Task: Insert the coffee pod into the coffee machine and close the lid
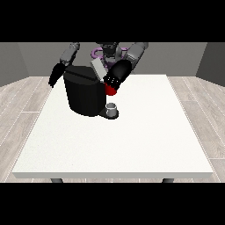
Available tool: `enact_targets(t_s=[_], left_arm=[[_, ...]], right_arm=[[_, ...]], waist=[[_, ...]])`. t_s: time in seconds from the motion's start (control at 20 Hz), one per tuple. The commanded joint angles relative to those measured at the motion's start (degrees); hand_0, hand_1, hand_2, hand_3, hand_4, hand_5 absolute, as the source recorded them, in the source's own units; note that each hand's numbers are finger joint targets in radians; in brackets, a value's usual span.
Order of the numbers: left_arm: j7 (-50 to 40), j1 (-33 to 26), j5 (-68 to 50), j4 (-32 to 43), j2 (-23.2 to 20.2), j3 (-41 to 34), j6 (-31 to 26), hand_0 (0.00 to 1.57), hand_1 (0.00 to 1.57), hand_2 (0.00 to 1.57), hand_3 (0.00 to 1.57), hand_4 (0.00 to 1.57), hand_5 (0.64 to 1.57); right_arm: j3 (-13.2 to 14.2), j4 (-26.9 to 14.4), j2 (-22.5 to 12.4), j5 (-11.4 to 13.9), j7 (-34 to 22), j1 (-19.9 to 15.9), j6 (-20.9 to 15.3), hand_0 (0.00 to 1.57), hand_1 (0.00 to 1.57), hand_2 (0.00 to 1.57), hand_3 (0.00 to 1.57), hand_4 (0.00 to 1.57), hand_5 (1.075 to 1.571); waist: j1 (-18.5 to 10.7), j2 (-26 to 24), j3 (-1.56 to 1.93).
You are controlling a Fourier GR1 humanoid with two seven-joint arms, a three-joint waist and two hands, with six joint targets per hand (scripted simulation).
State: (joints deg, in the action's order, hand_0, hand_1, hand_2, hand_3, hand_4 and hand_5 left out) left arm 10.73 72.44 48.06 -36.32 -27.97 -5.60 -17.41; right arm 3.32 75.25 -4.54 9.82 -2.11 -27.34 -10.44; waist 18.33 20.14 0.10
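The coffee machine (85,93) sits at eleven o'clock on the tabletop (145,140), its grey lid (98,69) tilted up. The hand at the view's right (115,79) hovers beside the lid, above a red thing at the machine (110,90); I cannot tell how its fingers lie. The hand at the view's left (55,75) hangs with fingers straight, holding nothing. A grey thing (112,107) rests on the machine's base. No pod plainly shows. The wrist could knock the lid shut early.

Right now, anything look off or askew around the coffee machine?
Nothing spilled or damaged. The coffee machine stands upright with its lid tilted open. The hand at the view's right is at a red thing at the machine.
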Motion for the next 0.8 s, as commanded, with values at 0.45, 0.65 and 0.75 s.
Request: enact_targets(t_s=[0.45, 0.65, 0.75], left_arm=[[4.54, -0.6, 0.58, 2.08, -1.56, -1.77, 4.96, 1.27, 1.27, 1.24, 0.97, 0.0, 1.571], [4.17, 1.32, 3.59, 0.2, -1.23, 0.45, 8.14, 1.09, 1.09, 1.07, 0.8, 0.0, 1.571], [4.35, 1.59, 3.14, -0.43, -1.15, 0.4, 6.31, 1.0, 1.0, 1.02, 0.72, 0.0, 1.571]], right_arm=[[-3.65, 3.34, 1.8, 2.79, -1.46, 1.9, -1.21, 0.0, 0.0, 0.0, 0.0, 0.14, 1.571], [-1.42, 1.82, -0.59, 1.49, -2.72, -2.48, 0.39, 0.0, 0.0, 0.0, 0.0, 0.07, 1.571], [0.86, -0.46, -1.81, 0.5, 0.02, -1.96, 0.41, 0.0, 0.0, 0.0, 0.0, 0.22, 1.571]], waist=[[2.24, 0.89, -0.13], [2.45, 3.5, -0.11], [1.33, 3.14, -0.08]])
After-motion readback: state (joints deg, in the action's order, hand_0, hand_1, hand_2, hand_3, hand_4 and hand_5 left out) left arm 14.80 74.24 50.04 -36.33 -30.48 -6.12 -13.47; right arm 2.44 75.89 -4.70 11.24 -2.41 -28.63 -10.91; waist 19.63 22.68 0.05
